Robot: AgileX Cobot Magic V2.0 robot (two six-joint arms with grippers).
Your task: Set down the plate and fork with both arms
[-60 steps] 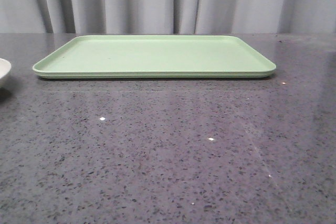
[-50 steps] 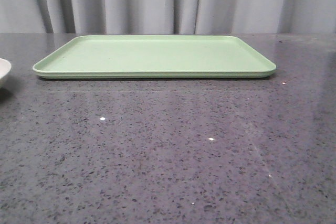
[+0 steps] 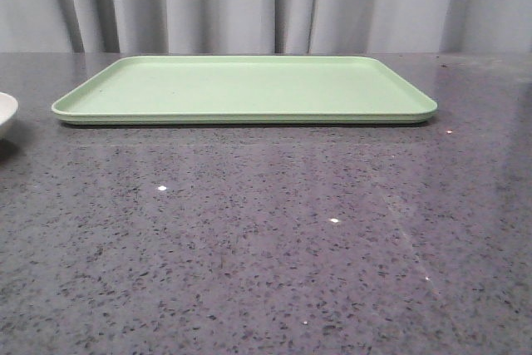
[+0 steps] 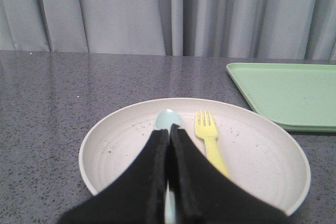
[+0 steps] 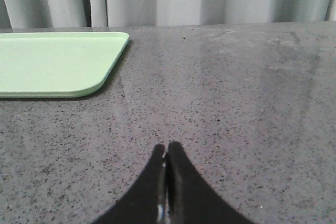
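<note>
Left gripper (image 4: 169,132): ours is clenched tight, the two black fingers pressed together with nothing between them that we can see. It hangs over the near side of the plate, tips pointing toward the far rim.

Spoon (image 4: 167,119): pale blue, its bowl pokes out right past our left fingertips. The handle is hidden under the fingers, so we can't tell whether they touch it.

Fork (image 4: 209,139): the little yellow one lies flat in the plate just beside our left fingers on the tray side, tines pointing away from the gripper. Its handle end slips behind the finger.

Plate (image 4: 273,153): cream-pink, speckled, sits on the table right below our left gripper with both utensils inside. In the front view we only catch a sliver of its rim (image 3: 7,110) at the left edge.

Right gripper (image 5: 167,153): also clenched, fingers together, holding nothing, over bare grey table (image 5: 236,93).

Tray (image 3: 245,87): light green, flat on the table, further out. It's beyond the plate and off to the side from our left gripper, close to but not touching the plate, and well apart from our right gripper too.
</note>
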